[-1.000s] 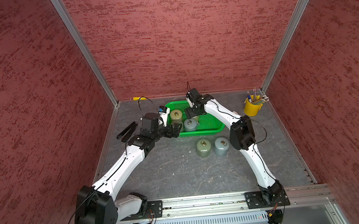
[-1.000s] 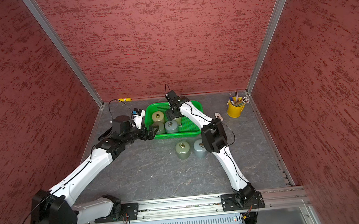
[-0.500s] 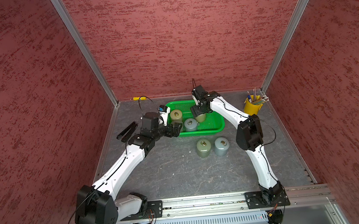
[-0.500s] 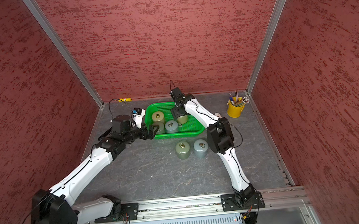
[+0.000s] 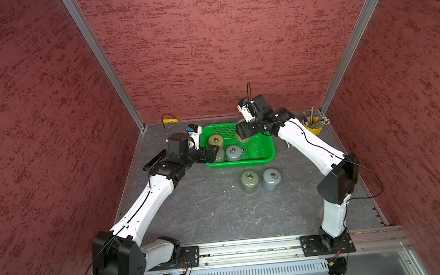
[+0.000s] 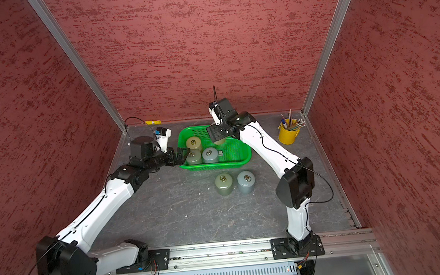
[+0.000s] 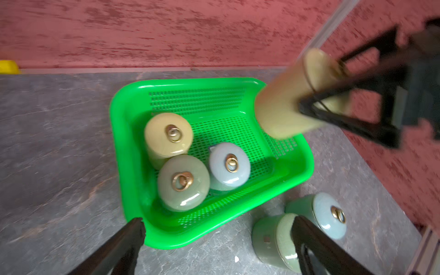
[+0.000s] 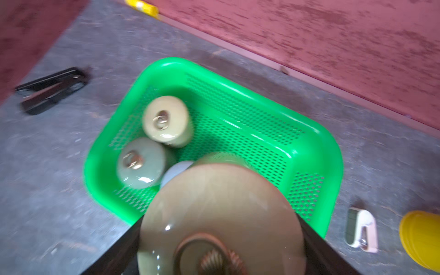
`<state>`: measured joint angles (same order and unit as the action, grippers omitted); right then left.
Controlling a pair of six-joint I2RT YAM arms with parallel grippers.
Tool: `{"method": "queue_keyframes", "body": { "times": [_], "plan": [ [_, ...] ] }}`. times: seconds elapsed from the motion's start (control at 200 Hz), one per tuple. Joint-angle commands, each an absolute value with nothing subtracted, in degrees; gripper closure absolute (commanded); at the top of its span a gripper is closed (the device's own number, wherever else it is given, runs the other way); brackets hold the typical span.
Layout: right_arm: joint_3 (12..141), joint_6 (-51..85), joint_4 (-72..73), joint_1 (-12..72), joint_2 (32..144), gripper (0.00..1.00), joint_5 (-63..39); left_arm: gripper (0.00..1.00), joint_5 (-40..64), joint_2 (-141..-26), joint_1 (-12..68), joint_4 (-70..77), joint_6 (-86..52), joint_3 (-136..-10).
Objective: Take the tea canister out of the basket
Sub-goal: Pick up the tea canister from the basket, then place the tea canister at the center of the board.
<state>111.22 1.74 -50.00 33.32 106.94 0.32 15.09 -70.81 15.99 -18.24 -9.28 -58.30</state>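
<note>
Three glossy round-lidded jars with brass ring knobs, a tan jar (image 5: 216,140), an olive jar (image 7: 183,183) and a grey-blue jar (image 5: 233,152), huddle at the left end of the bright green perforated plastic basket (image 5: 240,163), just above centre in both top views. Over its back half the tea canister (image 7: 283,104), a smooth tan cylinder, hangs clear of the mesh floor, clamped in the right gripper (image 5: 243,135); the left gripper (image 5: 211,155) is spread wide at the basket's rounded front-left corner, holding nothing
</note>
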Motion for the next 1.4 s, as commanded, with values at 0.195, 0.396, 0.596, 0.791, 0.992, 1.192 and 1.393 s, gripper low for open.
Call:
{"method": "queue_keyframes", "body": {
  "times": [0.195, 0.396, 0.596, 0.791, 0.992, 1.192, 1.393],
  "plan": [
    [97.7, -3.3, -40.2, 43.5, 97.3, 1.0, -6.8, 0.0, 16.3, -68.8, 10.4, -20.8, -12.6, -59.0],
    [89.1, -1.6, -37.0, 48.4, 95.5, 1.0, -8.8, 0.0, 17.1, -68.9, 10.4, -18.9, -12.9, -58.3],
    [85.5, 2.2, -31.6, 52.5, 97.7, 1.0, -9.1, 0.0, 18.4, -69.4, 10.8, -17.7, -13.1, -57.4],
    [85.7, 4.9, -28.2, 53.8, 102.5, 1.0, -5.8, 0.0, 17.1, -68.1, 11.4, -17.5, -12.5, -56.6],
    [87.0, 6.3, -28.1, 54.1, 106.7, 1.0, -2.9, 0.0, 16.9, -67.9, 12.0, -17.2, -11.9, -56.5],
    [88.9, 6.8, -29.9, 54.8, 109.7, 1.0, -1.3, 0.0, 16.9, -68.2, 12.4, -17.0, -11.9, -56.7],
    [89.8, 6.8, -31.1, 55.5, 111.5, 0.96, 0.9, 0.0, 17.3, -68.4, 12.5, -16.8, -11.8, -56.8]
  ]
}}
